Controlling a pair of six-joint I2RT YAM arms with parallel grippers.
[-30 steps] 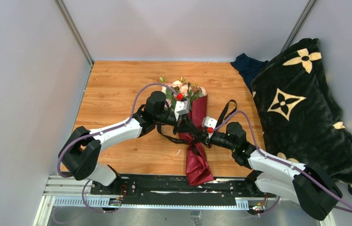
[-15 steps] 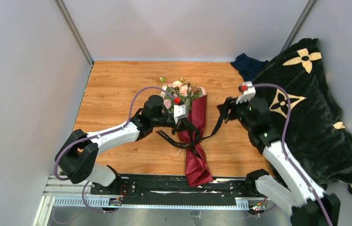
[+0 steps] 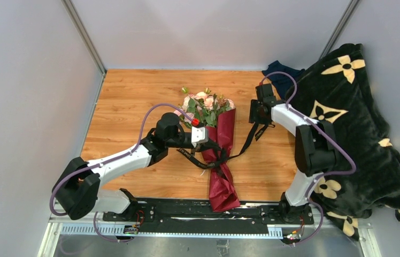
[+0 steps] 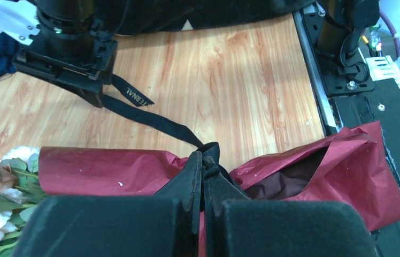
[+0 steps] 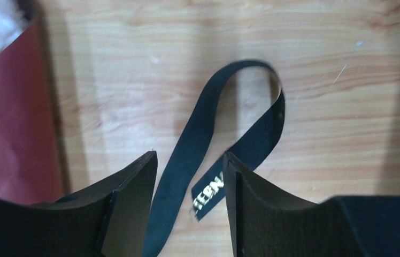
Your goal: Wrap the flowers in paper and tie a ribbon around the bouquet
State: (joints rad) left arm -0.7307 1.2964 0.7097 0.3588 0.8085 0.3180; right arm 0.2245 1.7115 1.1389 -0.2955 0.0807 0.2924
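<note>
Three views around the bouquet (image 3: 225,131): one high and wide, two close on the wrists.
The top camera looks down from above and behind the arm bases, with the bouquet mid-frame on the desk (image 3: 133,107). The left wrist camera sits low over the bouquet, facing across it past the left tool (image 4: 203,176) toward the right tool (image 4: 91,91). The right wrist camera looks straight down, close to the desk, just right of the bouquet. Both wrist views share the lettered end of the ribbon (image 5: 195,134).

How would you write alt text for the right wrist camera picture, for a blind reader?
The right gripper, fingers open, straddles a loose loop of black ribbon with light lettering, lying on the wooden table. At the left edge lies dark red wrapping paper.
</note>
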